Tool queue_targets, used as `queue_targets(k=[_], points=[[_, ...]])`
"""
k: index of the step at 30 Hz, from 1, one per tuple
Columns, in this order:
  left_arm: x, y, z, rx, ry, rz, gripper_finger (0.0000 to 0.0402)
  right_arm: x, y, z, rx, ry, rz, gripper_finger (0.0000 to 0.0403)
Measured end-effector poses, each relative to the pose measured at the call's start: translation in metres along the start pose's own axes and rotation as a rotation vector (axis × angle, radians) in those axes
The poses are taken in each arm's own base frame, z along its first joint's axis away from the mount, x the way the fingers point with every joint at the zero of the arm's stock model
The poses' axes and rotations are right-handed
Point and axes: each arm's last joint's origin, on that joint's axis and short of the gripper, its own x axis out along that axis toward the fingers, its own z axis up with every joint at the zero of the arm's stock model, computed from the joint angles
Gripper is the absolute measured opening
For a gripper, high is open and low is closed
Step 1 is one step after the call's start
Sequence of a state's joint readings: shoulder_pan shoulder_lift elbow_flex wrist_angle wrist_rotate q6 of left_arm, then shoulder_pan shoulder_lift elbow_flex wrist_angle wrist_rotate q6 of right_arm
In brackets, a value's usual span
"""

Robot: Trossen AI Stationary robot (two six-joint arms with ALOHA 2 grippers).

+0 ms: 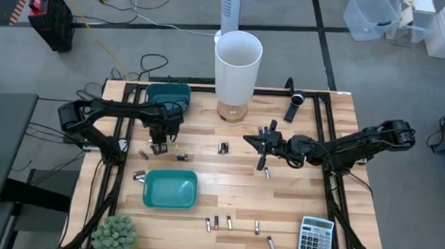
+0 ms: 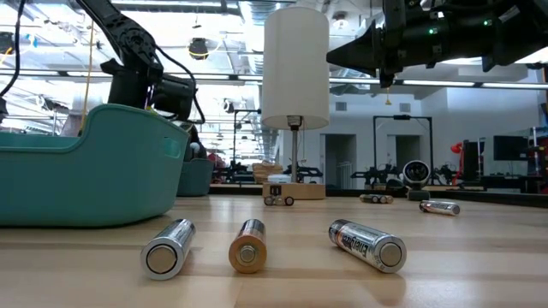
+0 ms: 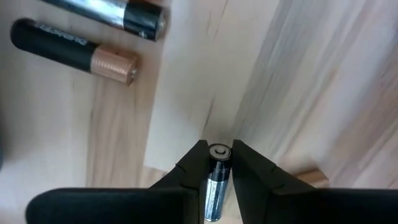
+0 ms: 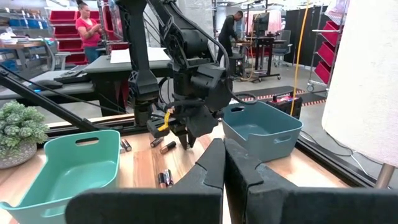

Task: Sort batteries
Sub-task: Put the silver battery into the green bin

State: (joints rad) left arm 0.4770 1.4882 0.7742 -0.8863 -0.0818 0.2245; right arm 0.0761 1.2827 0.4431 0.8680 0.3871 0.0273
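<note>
From above: both teal bins (image 1: 170,189) look empty — batteries (image 1: 218,223) lie loose by the counter's (image 1: 295,189) near edge. Sorting hardly begun.

Left wrist: left hand (image 3: 218,163) pinching one battery (image 3: 216,186).

Right wrist: right hand (image 4: 222,163) closed, holding nothing.

The bench (image 1: 280,192) is showing pale wood planks with a fine grain and a smooth, matt finish. The batteries (image 2: 366,245) are gleaming with glossy metal jackets and bright metallic end caps; one (image 2: 247,246) is presenting a coppery face. The two teal bins (image 2: 86,167) are looking like smooth moulded plastic with a dull sheen. The left pincer (image 3: 219,163) is gripping a shiny battery (image 3: 215,180) between matt black fingers.
</note>
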Motion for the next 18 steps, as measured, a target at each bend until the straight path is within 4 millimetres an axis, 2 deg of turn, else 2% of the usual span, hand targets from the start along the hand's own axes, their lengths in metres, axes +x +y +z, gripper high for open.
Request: queue_targets(k=[7,18], points=[[-0.026,-0.001,-0.008,0.013,-0.147,-0.013,0.0051,0.000,0.000,0.000,0.000,0.000,0.000,0.0020],[-0.082,-0.008,-0.024,0.101,-0.619,-0.165,0.0051,0.000,0.000,0.000,0.000,0.000,0.000,0.0020]])
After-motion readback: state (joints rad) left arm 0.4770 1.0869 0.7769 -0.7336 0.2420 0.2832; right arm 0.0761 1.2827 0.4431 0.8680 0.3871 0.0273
